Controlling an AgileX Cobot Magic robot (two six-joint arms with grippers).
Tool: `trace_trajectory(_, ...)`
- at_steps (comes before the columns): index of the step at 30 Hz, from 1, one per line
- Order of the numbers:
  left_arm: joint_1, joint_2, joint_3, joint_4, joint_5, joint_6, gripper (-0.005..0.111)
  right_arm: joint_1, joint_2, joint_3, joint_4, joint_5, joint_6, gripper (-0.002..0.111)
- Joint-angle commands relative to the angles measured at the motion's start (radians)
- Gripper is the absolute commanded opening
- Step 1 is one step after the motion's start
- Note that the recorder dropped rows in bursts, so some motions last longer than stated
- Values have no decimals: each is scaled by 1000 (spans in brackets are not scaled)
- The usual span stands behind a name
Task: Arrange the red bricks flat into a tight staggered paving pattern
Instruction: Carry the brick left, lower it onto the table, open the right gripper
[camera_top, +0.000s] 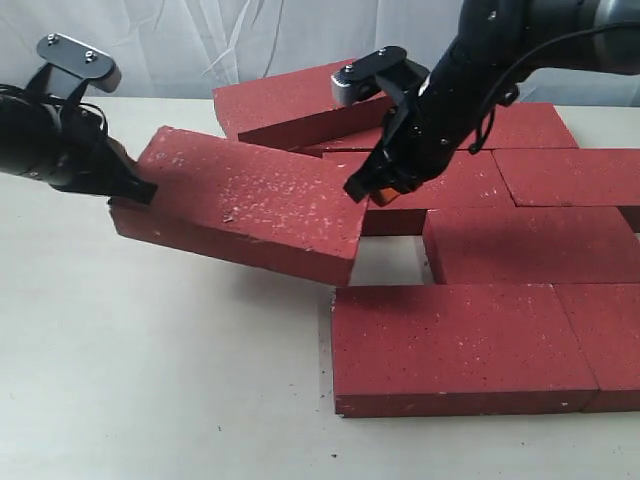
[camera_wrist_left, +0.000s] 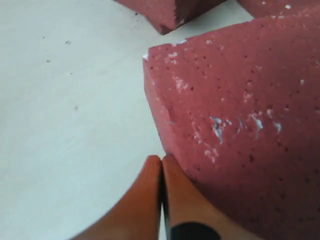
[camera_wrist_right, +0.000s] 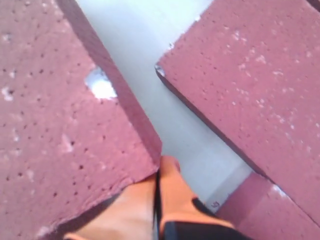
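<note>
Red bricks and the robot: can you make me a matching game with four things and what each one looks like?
Things:
1. leftmost brick
2. front brick
3. left gripper
4. table

Looks:
A. cream-coloured
B. jaws shut
C. askew, outside the rows
D. lying flat in a row

Pairs: 1-C, 2-D, 3-B, 4-A

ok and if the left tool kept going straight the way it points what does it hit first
The tilted red brick: the shut left tool sits at its near end, apparently in contact, so it would press straight into that brick.
</note>
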Motion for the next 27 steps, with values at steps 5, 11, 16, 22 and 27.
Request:
trace_trajectory(5,105,-10,64,-48,68,-2,0,103,110,-124,147,-88,-3,-1)
trace_trajectory(11,165,-10,98,-28,-2,-2,0,121,173,-183,144,-99,-3,-1)
trace_trajectory(16,169,2,102,-2,18,-2,0,121,212,-196,139,-121,-3,-1)
trace_trajectory(22,169,91,102,29,10,-2,0,121,236,-196,62,-126,-1,-1)
trace_trajectory(27,169,129,102,29,-50,-2,0,121,260,-196,13,-159,25,-1)
